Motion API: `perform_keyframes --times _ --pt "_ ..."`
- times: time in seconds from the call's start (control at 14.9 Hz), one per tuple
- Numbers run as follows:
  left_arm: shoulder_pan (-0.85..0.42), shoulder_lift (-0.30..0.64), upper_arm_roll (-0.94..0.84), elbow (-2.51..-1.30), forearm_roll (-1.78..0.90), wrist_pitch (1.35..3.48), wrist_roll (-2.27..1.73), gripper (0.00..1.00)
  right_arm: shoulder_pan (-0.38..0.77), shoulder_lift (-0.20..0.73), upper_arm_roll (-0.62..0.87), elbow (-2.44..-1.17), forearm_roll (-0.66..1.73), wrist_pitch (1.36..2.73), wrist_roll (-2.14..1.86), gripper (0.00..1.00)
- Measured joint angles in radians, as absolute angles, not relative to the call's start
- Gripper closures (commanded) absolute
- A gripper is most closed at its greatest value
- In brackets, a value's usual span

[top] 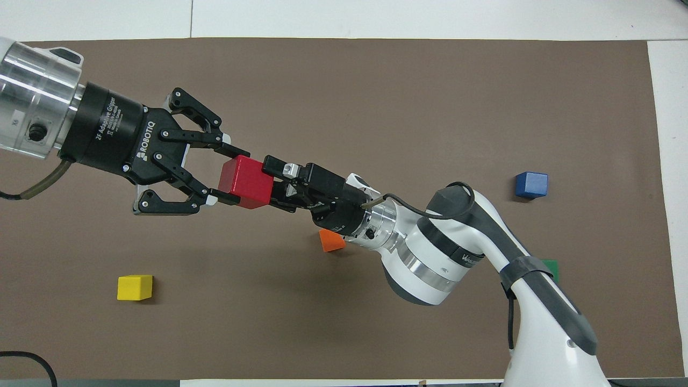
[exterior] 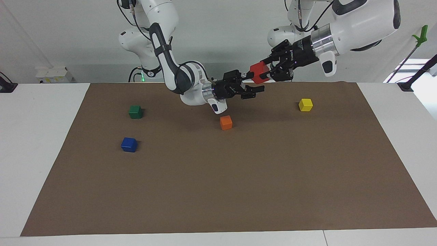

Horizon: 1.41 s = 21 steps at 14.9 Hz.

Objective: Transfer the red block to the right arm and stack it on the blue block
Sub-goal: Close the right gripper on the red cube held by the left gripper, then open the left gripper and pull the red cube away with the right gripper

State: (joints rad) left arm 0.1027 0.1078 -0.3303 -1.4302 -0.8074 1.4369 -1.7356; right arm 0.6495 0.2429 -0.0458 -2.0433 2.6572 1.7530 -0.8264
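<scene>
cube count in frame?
5: red block held aloft between the two grippers; orange cube, yellow cube, green cube and blue block on the mat.

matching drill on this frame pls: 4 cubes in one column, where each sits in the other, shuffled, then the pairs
1. red block
2. blue block
3. orange cube
4. yellow cube

A. on the mat, toward the left arm's end
B. in the air, gripped by the left tool
C. on the mat, farther from the robots than the green cube
D. on the mat, under the right arm's wrist

Pairs: 1-B, 2-C, 3-D, 4-A
</scene>
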Motion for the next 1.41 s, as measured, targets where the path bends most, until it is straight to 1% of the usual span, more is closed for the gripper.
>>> perform_keyframes --times 0.27,0.33,0.4,0.47,0.54,0.67,0.74,0.87,0.94,1.0,1.41 --pt "0.103 0.104 -0.325 -1.429 -0.810 1.437 -1.741 1.00 0.648 0.200 -0.029 -2.040 2.688 1.841 -0.803 0.57" --pt "0.103 0.101 -0.324 -1.429 -0.810 1.437 -1.743 1.00 0.648 0.193 -0.026 -2.041 2.690 1.856 -0.803 0.44" --pt "0.103 0.099 -0.324 -1.429 -0.810 1.437 -1.745 1.00 0.648 0.189 -0.025 -2.041 2.690 1.865 -0.803 0.37" --pt "0.101 0.098 -0.325 -1.430 -0.810 1.438 -1.745 1.00 0.648 0.186 -0.021 -2.040 2.690 1.867 -0.803 0.62" --pt "0.096 0.098 -0.327 -1.431 -0.808 1.438 -1.745 0.91 0.648 0.183 -0.016 -2.040 2.690 1.867 -0.803 1.00" --pt "0.090 0.098 -0.327 -1.433 -0.808 1.439 -1.748 0.14 0.648 0.177 -0.013 -2.040 2.691 1.869 -0.804 1.00" --pt "0.089 0.098 -0.326 -1.433 -0.807 1.441 -1.748 0.07 0.647 0.178 -0.013 -2.040 2.691 1.869 -0.804 1.00" --pt "0.085 0.098 -0.327 -1.433 -0.806 1.454 -1.749 0.07 0.648 0.177 -0.011 -2.039 2.691 1.873 -0.804 1.00" --pt "0.084 0.098 -0.328 -1.433 -0.806 1.460 -1.749 0.05 0.648 0.178 -0.009 -2.039 2.691 1.876 -0.804 1.00" --pt "0.084 0.098 -0.329 -1.432 -0.806 1.463 -1.750 0.00 0.649 0.178 -0.008 -2.039 2.691 1.879 -0.804 1.00" --pt "0.083 0.097 -0.328 -1.432 -0.806 1.476 -1.750 0.00 0.642 0.177 -0.007 -2.039 2.685 1.885 -0.804 1.00"
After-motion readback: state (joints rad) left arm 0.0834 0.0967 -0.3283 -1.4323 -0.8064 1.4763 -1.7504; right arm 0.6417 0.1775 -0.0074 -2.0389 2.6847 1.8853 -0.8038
